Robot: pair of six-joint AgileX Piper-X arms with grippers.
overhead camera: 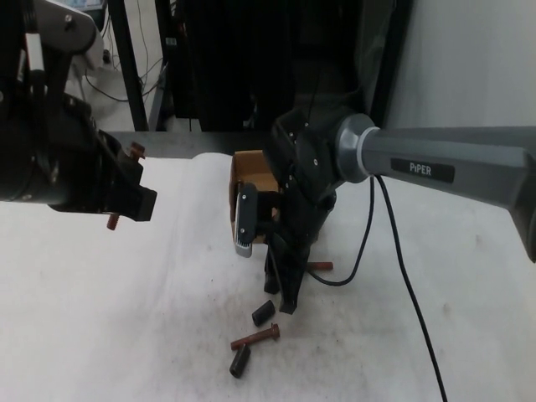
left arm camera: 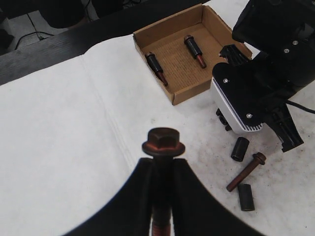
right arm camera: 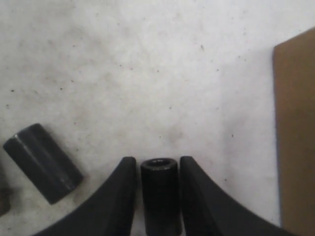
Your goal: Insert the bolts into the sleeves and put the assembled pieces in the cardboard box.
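My left gripper is shut on a rusty bolt, held high above the white cloth at the left. Low over the cloth beside the cardboard box, my right gripper is shut on a black sleeve; in the high view that gripper points down. The cardboard box holds two assembled pieces. Two loose sleeves and a loose bolt lie near the right gripper.
Another bolt lies just behind the right gripper, beside its black cable. One loose sleeve lies close beside the right gripper's fingers. The box's edge is near on the other side. White cloth covers the bench.
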